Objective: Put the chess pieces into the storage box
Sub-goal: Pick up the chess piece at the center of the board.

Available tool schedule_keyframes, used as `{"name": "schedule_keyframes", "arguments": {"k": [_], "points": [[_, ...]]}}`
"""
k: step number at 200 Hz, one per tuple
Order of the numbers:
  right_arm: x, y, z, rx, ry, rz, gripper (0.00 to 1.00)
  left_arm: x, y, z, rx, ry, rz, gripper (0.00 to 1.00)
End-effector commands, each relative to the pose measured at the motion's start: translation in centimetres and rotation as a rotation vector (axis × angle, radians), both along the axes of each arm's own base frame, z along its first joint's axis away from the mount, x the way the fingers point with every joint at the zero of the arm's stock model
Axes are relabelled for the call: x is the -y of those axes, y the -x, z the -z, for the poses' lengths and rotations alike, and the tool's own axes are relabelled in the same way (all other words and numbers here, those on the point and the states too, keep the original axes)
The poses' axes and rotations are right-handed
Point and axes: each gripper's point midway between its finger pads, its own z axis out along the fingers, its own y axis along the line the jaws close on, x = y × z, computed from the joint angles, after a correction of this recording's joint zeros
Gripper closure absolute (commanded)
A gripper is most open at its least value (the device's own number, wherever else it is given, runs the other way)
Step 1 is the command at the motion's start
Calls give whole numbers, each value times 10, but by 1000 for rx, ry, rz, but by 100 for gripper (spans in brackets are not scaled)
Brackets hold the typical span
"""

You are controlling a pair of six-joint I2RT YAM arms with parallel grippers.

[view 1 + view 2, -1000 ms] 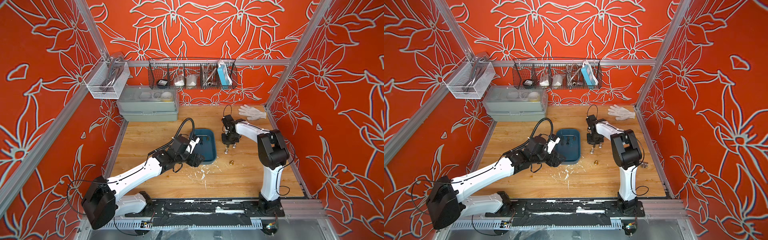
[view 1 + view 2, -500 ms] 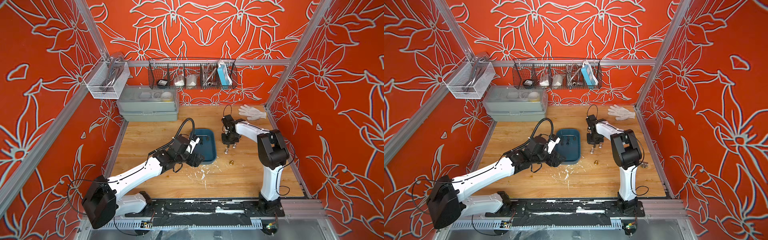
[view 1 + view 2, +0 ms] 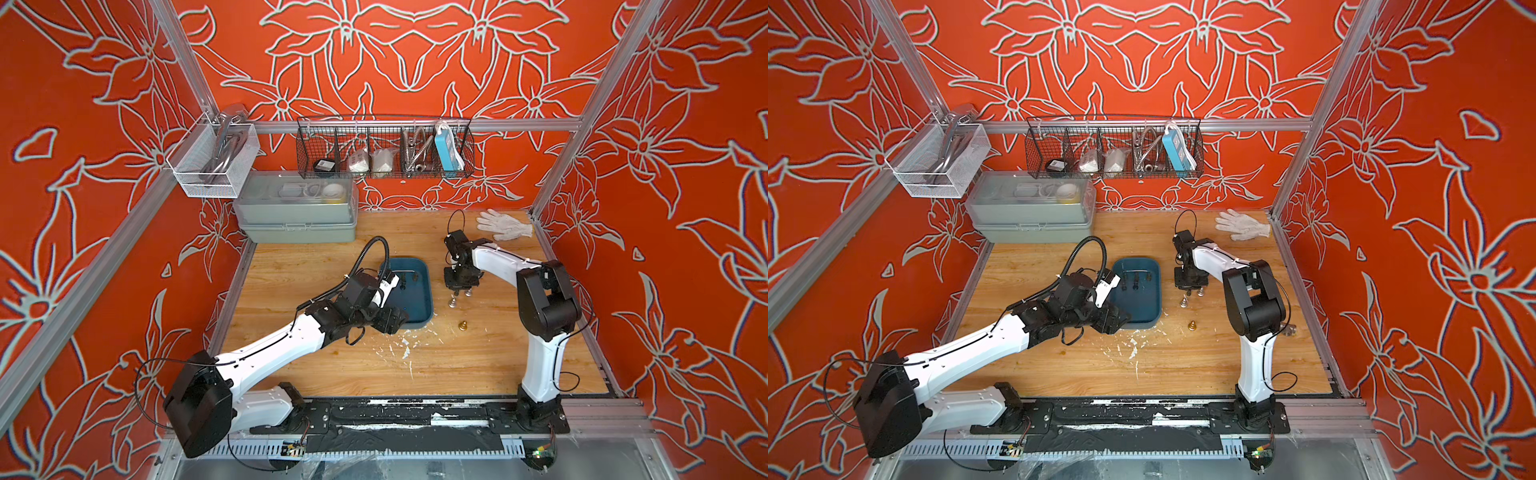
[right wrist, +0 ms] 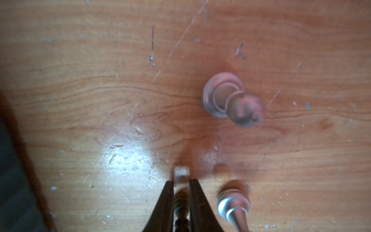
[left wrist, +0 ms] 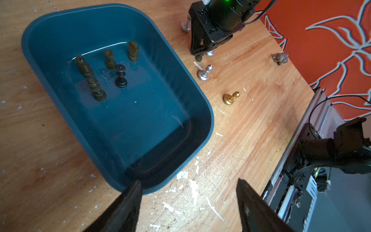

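A: Right tool [image 4: 181, 181]?
B: Nearly closed, with a finger pressed to each side of a dark piece [image 4: 181, 202]. The piece is upright, its long axis along the fingers, low at the worktop [image 4: 80, 100], with a silver piece [image 4: 233, 202] just beside it.
A: Left tool [image 5: 188, 188]?
B: Spread wide and holding nothing, over the near corner of the box [image 5: 209, 122]. Five pieces [image 5: 109, 60] stand upright inside.

Five dark chess pieces [image 5: 121, 79] stand in the teal storage box [image 5: 140, 120], others beside it.
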Motion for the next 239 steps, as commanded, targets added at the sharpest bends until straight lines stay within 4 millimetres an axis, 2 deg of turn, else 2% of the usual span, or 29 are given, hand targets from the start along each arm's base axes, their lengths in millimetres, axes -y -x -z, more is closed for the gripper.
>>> {"name": "schedule_keyframes", "arguments": {"k": [1,30,129,239], "points": [[4,6,-4,2,19,4,78,2,1,-1,9,-18,19,26],[5,6,-3,1,23,4,75,3,1,-2,8,-15,19,26],[3,4,-3,12,14,2,85,1,0,-4,11,-16,12,26],[2,5,-11,25,1,6,87,0,-1,-5,18,-21,4,26]]}}
